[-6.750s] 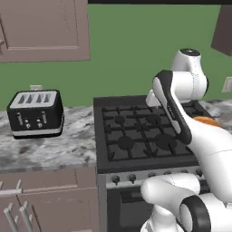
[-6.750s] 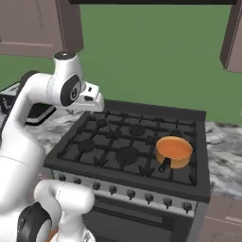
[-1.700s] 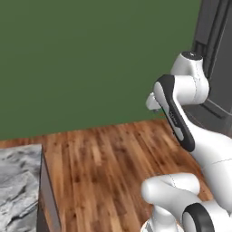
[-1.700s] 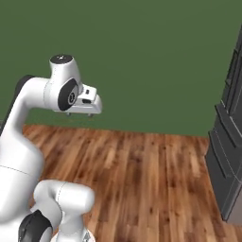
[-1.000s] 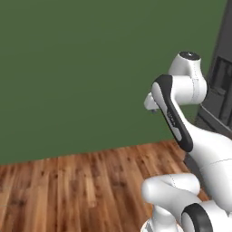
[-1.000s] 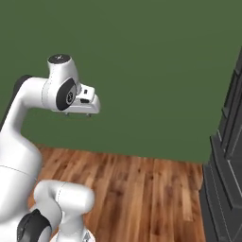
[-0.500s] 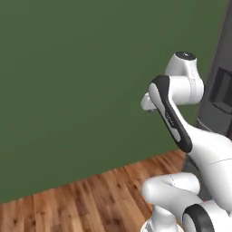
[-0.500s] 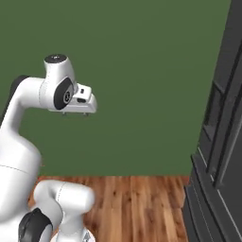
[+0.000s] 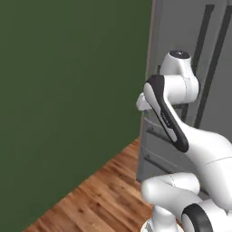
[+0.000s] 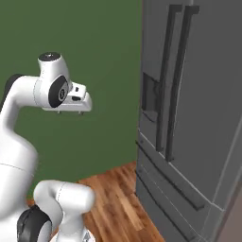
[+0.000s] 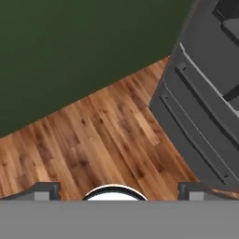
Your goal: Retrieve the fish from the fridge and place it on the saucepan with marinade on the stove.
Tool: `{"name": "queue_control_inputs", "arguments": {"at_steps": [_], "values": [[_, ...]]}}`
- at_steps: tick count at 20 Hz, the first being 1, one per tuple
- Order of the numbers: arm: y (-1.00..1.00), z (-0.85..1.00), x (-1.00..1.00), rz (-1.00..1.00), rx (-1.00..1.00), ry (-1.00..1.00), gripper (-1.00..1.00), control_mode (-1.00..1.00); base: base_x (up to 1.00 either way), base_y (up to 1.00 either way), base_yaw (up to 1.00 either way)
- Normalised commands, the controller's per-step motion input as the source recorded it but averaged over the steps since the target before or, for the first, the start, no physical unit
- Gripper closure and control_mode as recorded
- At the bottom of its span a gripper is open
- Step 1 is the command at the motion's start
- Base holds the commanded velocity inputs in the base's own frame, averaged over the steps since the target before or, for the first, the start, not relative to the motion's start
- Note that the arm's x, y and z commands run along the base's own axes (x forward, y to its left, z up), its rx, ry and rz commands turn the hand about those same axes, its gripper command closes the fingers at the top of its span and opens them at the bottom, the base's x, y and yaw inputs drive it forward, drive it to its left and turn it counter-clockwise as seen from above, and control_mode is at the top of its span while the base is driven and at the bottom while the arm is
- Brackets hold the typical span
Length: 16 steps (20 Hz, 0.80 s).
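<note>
You were on the approach step: fridge (image 10: 189,118) stood shut ahead, fish presumably inside, unseen. Gripper (image 11: 119,190) was spread wide, empty, over wood floor (image 11: 93,140). Next: grasp a door handle (image 10: 177,85).

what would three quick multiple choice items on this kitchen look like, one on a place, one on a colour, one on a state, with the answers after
1. In the right base view, where does the tall grey double-door fridge stand relative to the white arm?
A. To its right
B. To its left
C. Behind the camera

2. What colour is the wall beside the fridge?
A. White
B. Dark green
C. Orange

3. How do the fridge doors stand?
A. One swung wide open
B. Both removed
C. Both closed

Answers:
1. A: the fridge takes the right side of that view, the arm the left.
2. B: the flat wall above the wooden plank floor is dark green.
3. C: the long dark vertical handles sit side by side on flush door fronts, with no shelves showing.
</note>
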Motion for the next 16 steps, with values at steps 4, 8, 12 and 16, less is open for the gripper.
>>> {"name": "queue_control_inputs", "arguments": {"at_steps": [4, 8, 12, 16], "values": [[0.0, 0.0, 0.0, 0.0, 0.0, 0.0, -1.0, 1.0, 0.0, 0.0, -0.81], [0.0, 0.0, 0.0, 0.0, 0.0, 0.0, -1.0, 1.0, 0.0, 0.11, -0.63], [0.0, 0.0, 0.0, 0.0, 0.0, 0.0, -1.0, 1.0, 0.11, 0.61, -0.38], [0.0, 0.0, 0.0, 0.0, 0.0, 0.0, -1.0, 1.0, 0.39, 0.84, -0.27]]}}
